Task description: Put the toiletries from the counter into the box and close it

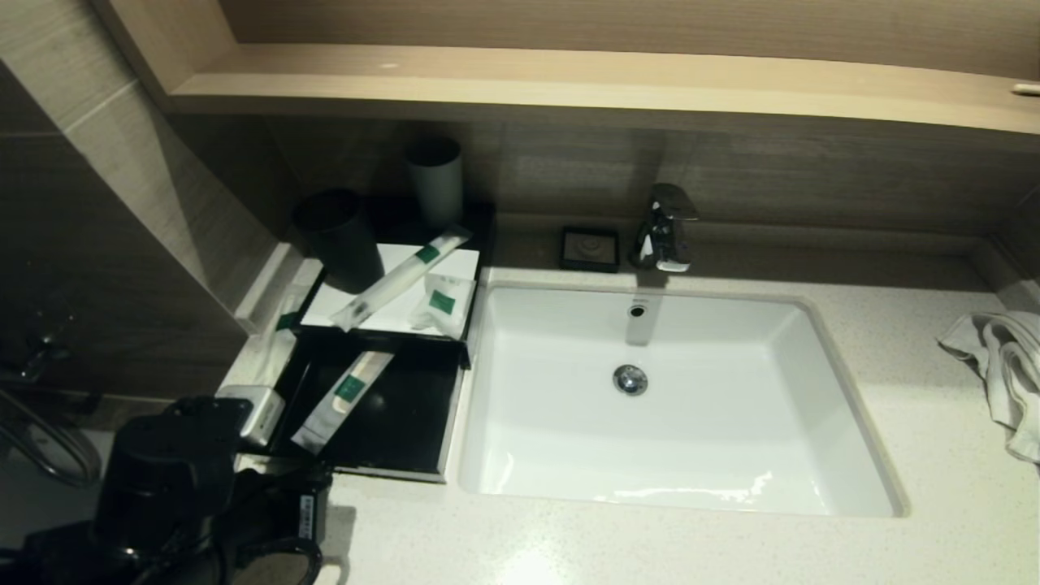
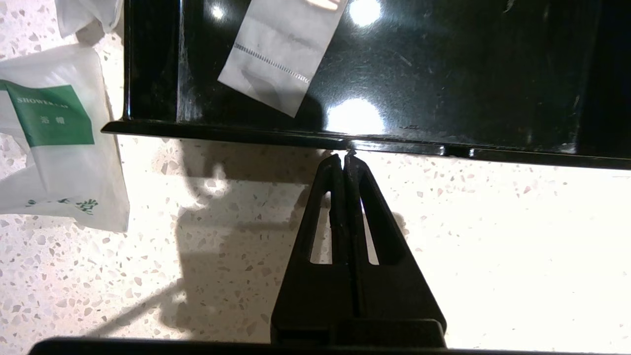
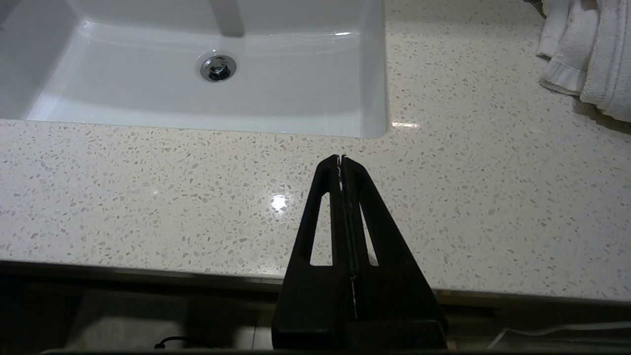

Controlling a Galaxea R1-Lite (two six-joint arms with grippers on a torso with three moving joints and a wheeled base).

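- The left claw [image 2: 343, 159], its tips pressed together and holding nothing, sits at the front lip of the box [image 2: 443, 74]'s pulled-out drawer.
- One sachet [image 1: 341, 400] lies inside; another sachet [image 2: 54, 143] rests on the tabletop [image 2: 197, 256] beside the box.
- Collect that one before pushing squarely on the lip.
- The right claw [image 3: 341, 159], also together, idles near the sink [image 3: 296, 98].

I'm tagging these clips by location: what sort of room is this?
Most likely a hotel bathroom: an inset white sink with a chrome faucet in a speckled stone counter, sachets of toiletries in a black box, and a white towel.
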